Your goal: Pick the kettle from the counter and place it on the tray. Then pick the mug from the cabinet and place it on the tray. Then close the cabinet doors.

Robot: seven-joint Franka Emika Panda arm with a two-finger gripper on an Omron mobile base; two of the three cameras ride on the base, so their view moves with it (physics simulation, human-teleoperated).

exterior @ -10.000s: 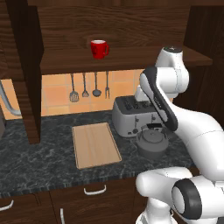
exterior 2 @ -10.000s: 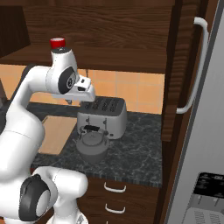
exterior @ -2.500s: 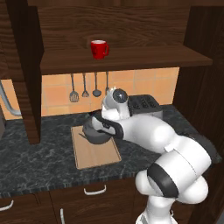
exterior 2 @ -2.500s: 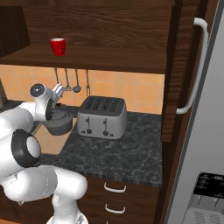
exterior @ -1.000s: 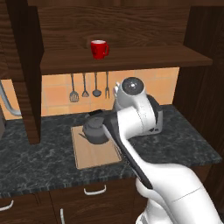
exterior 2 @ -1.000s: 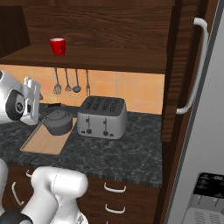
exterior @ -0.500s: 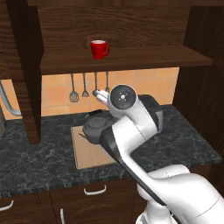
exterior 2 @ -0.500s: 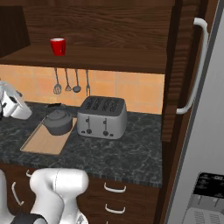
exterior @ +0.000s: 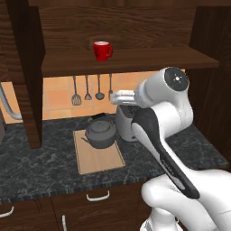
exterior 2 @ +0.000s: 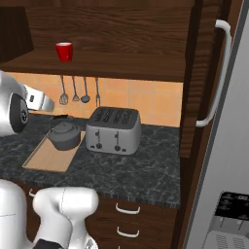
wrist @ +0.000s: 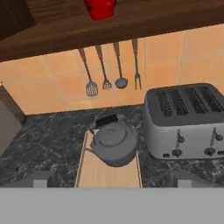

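Observation:
The dark grey kettle (exterior: pixel 101 133) (exterior 2: pixel 64 135) (wrist: pixel 114 142) stands on the far end of the light wood tray (exterior: pixel 101 160) (exterior 2: pixel 46 158) (wrist: pixel 107 175), which lies on the black counter (exterior: pixel 40 167). My gripper (exterior: pixel 115 97) (exterior 2: pixel 48 104) (wrist: pixel 111 181) hangs open and empty above and in front of the kettle, well clear of it. The red mug (exterior: pixel 102 50) (exterior 2: pixel 64 51) (wrist: pixel 100 8) sits on the shelf of the open cabinet (exterior: pixel 135 61). One cabinet door (exterior: pixel 27 67) stands open at the left, the other (exterior 2: pixel 194 73) at the right.
A silver toaster (exterior 2: pixel 113 130) (wrist: pixel 186 122) stands just right of the tray. Several utensils (exterior: pixel 92 88) (wrist: pixel 111 65) hang on the tiled wall behind the kettle. A grey fridge (exterior 2: pixel 233 146) closes off the far right.
The hand has lifted up and back from the kettle, which stays on the tray. The jaws have opened.

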